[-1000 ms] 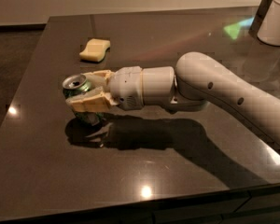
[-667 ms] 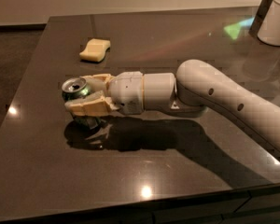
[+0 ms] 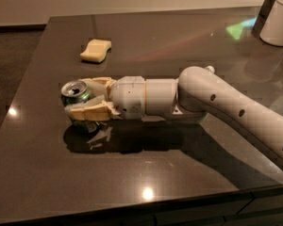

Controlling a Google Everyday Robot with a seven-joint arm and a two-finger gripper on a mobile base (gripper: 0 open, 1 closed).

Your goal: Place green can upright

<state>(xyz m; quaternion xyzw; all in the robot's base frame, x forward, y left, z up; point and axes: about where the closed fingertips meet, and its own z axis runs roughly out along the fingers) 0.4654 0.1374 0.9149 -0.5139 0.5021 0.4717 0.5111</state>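
The green can (image 3: 77, 94) is near the left side of the dark table (image 3: 179, 173), its silver pull-tab top facing up and toward the camera. My gripper (image 3: 85, 97) reaches in from the right, with one pale finger behind the can and one finger (image 3: 87, 110) in front of it. The fingers are opening around the can's green body. The can's middle is hidden behind the front finger. My white arm (image 3: 212, 100) stretches low over the table from the right edge.
A pale yellow sponge (image 3: 96, 50) lies on the table behind the can, toward the far left. A white container (image 3: 277, 20) stands at the far right corner. The table's left edge runs close to the can.
The gripper with the can has shifted slightly left and the can's top has tipped a little more upward. The sponge has not moved.
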